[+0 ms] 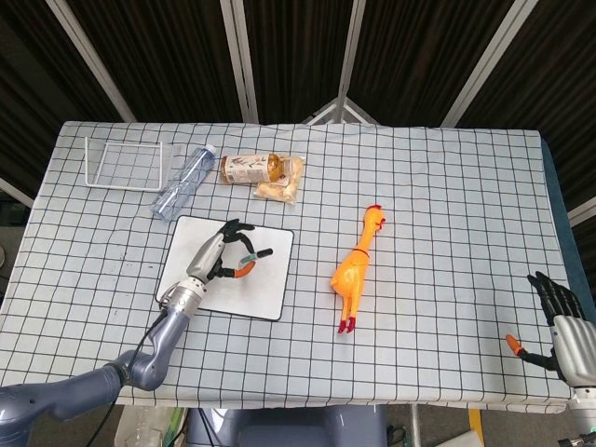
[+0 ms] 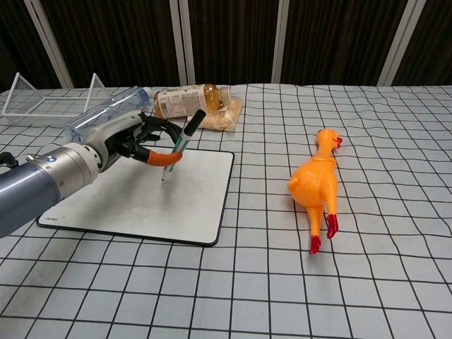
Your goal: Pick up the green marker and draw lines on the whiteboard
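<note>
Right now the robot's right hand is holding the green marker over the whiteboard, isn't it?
Not quite: it's the left hand that holds the green marker over the whiteboard, as the chest view shows. The right hand is off at the table's edge in the head view, holding nothing.

Left hand [image 2: 131, 139] at 9 o'clock, pinching green marker [image 2: 181, 143], black cap tilted up toward 1 o'clock, tip down on or just above whiteboard [image 2: 141, 212]; contact unclear. Whiteboard flat on checked tablecloth [image 2: 282, 282], lower left of centre. Orange rubber chicken [image 2: 316, 185] lying at 3 o'clock, head away, red feet near. Toward 11 o'clock, close together: clear plastic bottle [image 2: 99, 116], amber bottle [image 2: 191, 99] on its side, snack packet [image 2: 220, 116] touching it, white wire rack [image 2: 42, 99].
</note>
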`<state>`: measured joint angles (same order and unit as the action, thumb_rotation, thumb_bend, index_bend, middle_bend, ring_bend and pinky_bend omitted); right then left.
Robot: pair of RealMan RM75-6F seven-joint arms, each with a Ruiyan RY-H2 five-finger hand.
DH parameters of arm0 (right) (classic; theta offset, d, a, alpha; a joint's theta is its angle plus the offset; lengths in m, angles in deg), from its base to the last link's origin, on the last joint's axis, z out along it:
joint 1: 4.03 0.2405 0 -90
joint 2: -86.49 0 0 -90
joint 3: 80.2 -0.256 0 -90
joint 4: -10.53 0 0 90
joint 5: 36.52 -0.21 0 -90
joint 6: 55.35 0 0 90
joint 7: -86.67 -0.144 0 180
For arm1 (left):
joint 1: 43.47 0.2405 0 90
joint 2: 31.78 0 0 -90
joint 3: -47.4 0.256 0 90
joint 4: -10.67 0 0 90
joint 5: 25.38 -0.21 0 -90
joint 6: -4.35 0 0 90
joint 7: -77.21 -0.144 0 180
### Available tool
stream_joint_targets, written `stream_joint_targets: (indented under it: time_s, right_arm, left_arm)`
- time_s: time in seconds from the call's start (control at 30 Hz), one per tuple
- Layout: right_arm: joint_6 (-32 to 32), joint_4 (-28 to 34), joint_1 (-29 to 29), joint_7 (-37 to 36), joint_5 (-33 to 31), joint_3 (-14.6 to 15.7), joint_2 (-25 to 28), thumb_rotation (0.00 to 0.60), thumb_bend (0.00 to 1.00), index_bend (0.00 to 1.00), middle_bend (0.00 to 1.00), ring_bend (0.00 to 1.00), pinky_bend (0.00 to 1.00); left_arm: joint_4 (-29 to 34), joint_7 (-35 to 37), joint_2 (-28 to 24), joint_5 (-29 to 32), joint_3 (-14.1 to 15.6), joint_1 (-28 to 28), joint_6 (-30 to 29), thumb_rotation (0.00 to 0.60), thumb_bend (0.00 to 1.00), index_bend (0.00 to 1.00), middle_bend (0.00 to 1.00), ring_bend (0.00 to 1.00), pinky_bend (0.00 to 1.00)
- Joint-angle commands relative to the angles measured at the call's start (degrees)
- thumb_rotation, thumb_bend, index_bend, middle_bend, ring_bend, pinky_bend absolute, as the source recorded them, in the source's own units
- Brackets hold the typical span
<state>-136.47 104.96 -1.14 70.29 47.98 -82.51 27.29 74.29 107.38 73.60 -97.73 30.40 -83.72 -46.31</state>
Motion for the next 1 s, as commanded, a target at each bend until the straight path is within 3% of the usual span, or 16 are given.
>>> stream_joint_targets:
  time_s: [0.03,0.7,0.87,1.0]
  right_arm:
    - [-0.01,-0.04,-0.01,0.03,0.05,0.03,0.04,0.600,0.27,0.00,0.00,0.00,0.00]
    - [-0.11,0.17,-0.25,0.66,-0.03,0.20,-0.08,0.600,0.27,0.00,0.00,0.00,0.00]
    - [-0.39,0.16,-0.33,0.50,0.41,0.32,-0.07,0.600,0.27,0.00,0.00,0.00,0.00]
    - [-0.58,0.22,-0.36,0.38,0.78,0.39,0.01,0.600,0.27,0.00,0.00,0.00,0.00]
  left_arm:
    - [-1.03,0.45,0.26,-0.13,0.30,-0.21,0.36,0.600,0.55,0.70,0.19,0.01,0.05]
    - [-13.51,3.88,-1.44,-3.86,3.11,-0.30,0.34,0.600,0.55,0.70,0.19,0.01,0.05]
    - [-12.57,7.51,-2.90,-3.03,0.94,0.38,-2.14,0.600,0.55,0.70,0.19,0.01,0.05]
    - [-7.10,11.25,-4.88,-1.97,-1.74,0.97,-4.34,0.600,0.55,0.70,0.19,0.01,0.05]
